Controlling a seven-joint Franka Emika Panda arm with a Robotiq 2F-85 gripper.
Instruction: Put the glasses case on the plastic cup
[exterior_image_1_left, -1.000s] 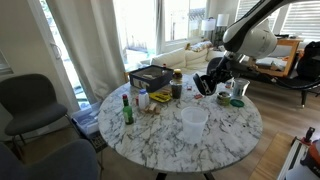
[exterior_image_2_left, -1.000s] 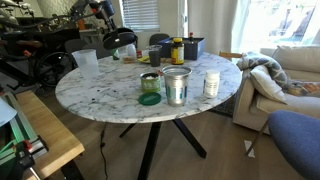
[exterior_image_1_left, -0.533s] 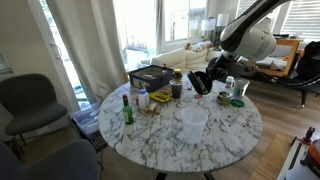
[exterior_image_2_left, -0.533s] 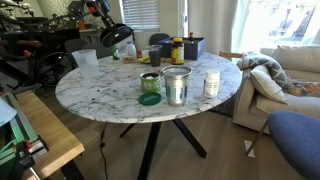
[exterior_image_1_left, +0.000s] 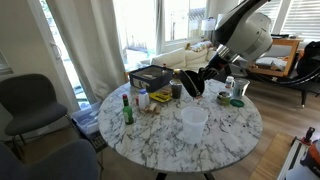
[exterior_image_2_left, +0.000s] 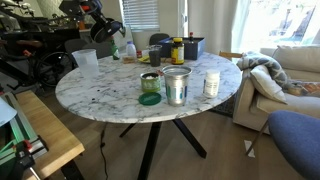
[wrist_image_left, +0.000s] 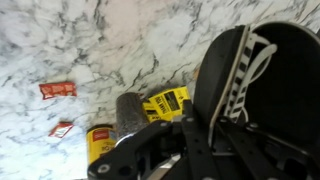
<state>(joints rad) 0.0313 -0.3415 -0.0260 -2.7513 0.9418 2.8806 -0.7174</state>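
The pincer (exterior_image_1_left: 198, 82) is clamping the case (exterior_image_1_left: 187, 86) aloft; the cup (exterior_image_1_left: 192, 122) is standing below, seemingly slightly offset.

The hand (exterior_image_2_left: 104, 24) has lifted the glasses case (exterior_image_2_left: 99, 31) higher — moving toward ten o'clock, nearer the plastic cup (exterior_image_2_left: 85, 59).
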